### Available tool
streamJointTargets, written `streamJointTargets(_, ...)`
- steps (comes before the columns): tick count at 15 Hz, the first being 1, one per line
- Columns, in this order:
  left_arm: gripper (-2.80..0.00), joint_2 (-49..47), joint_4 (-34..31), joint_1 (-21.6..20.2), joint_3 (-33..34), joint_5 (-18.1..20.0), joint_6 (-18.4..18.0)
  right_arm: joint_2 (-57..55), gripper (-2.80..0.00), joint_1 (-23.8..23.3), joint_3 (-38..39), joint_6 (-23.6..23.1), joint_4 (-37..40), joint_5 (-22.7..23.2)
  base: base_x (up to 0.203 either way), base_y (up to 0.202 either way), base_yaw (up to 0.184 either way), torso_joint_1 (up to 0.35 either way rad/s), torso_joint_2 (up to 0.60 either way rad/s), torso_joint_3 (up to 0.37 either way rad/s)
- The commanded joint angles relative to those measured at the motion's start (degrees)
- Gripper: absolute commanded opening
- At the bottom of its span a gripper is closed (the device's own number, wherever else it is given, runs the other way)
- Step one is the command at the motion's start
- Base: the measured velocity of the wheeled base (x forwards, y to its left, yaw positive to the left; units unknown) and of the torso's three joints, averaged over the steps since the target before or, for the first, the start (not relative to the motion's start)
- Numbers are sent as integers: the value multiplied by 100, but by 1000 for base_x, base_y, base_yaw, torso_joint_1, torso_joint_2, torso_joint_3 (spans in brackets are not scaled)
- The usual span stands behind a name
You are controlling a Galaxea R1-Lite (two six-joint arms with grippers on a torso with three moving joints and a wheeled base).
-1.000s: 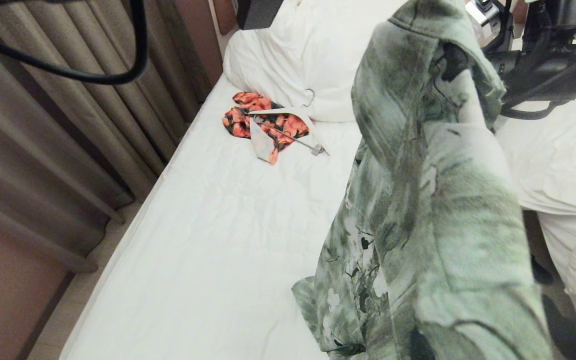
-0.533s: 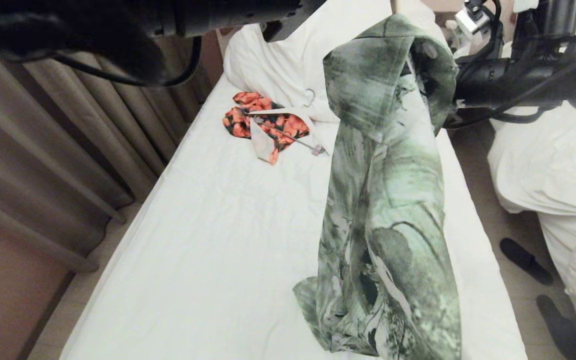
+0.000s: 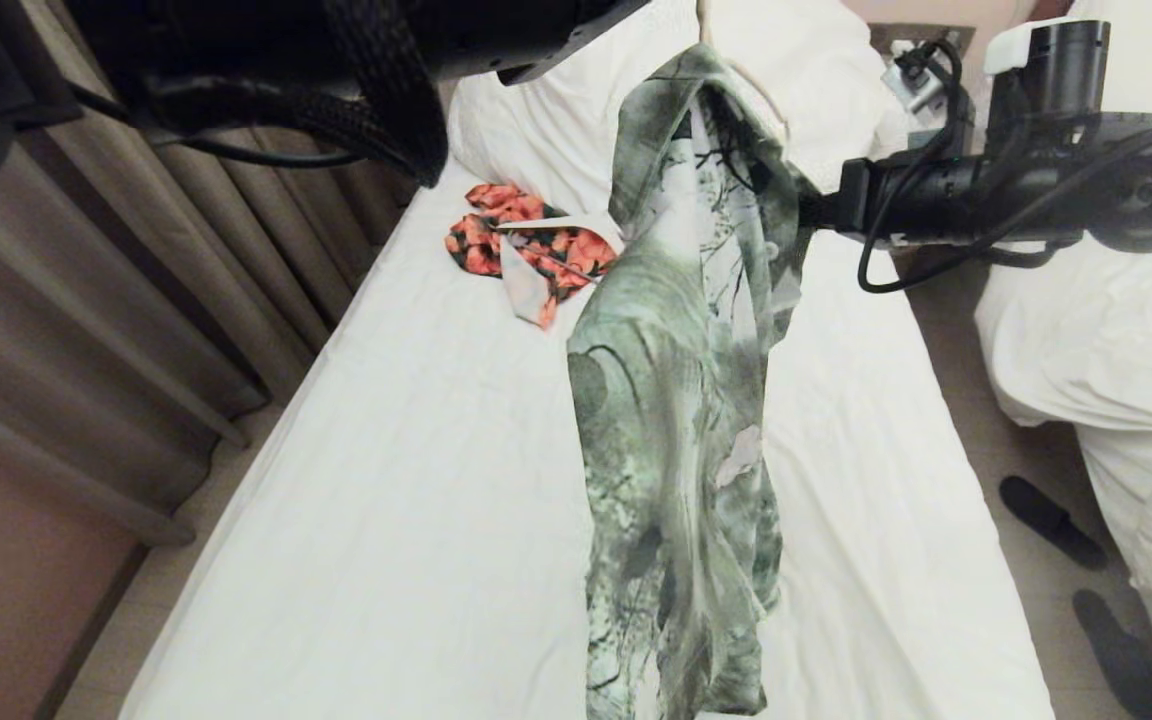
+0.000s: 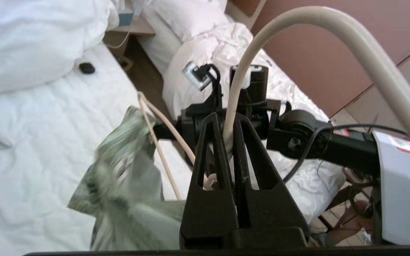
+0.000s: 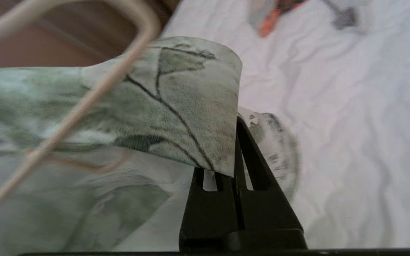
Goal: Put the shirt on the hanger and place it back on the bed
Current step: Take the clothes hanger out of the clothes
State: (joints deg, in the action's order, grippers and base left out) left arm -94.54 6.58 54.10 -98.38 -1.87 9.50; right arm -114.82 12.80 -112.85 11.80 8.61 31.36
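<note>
Pinching the thin cream wire hanger (image 4: 228, 117) near its hook, the left claw (image 4: 226, 142) has its two black fingers pressed together on the wire w/ no gap showing; in the head view that arm is only a dark blurred bulk across the top left. Right claw (image 5: 234, 149) is likewise clamped tight, gripping a folded edge of the green-and-white printed short-sleeved shirt (image 3: 681, 400) w/ dark stems, & the right arm reaches in level from the right side at about collar height. Shirt hangs in a long narrow drape from its top near the pillows down past the near edge of the head view, above the large bed w/ wrinkled white sheet (image 3: 416, 480); whether its lower end touches the sheet can't be told. Hanger's cream wire shows at the shirt's top, partly inside the fabric. Orange-red floral garment (image 3: 526, 245) lies on the sheet near the big white pillow (image 3: 556, 120), just left of the shirt. Vs one sec ago: shirt has shifted left & away from the camera, now narrower & more twisted; right arm has come further into view; left arm, then out of sight bar a cable, now fills the top left.
</note>
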Motion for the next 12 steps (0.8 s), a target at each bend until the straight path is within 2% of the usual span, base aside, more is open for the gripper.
streamJointTargets(1,-280,189,1,-37,173,0,8,-127,-280,-61,0,-32,-4,-154,0,0,0,0,0,0)
streamJointTargets(4,-280,424,-24,-37,258,2,0,-94,-280,-146,-2,-78,-1,-192,0,0,0,0,0,0)
streamJointTargets(7,-280,620,-340,-5,250,88,17,-93,-280,-101,-12,-82,-29,-192,0,0,0,0,0,0)
streamJointTargets(12,-280,692,-325,57,205,109,26,-30,-280,330,-4,-82,30,-517,0,0,0,0,0,0)
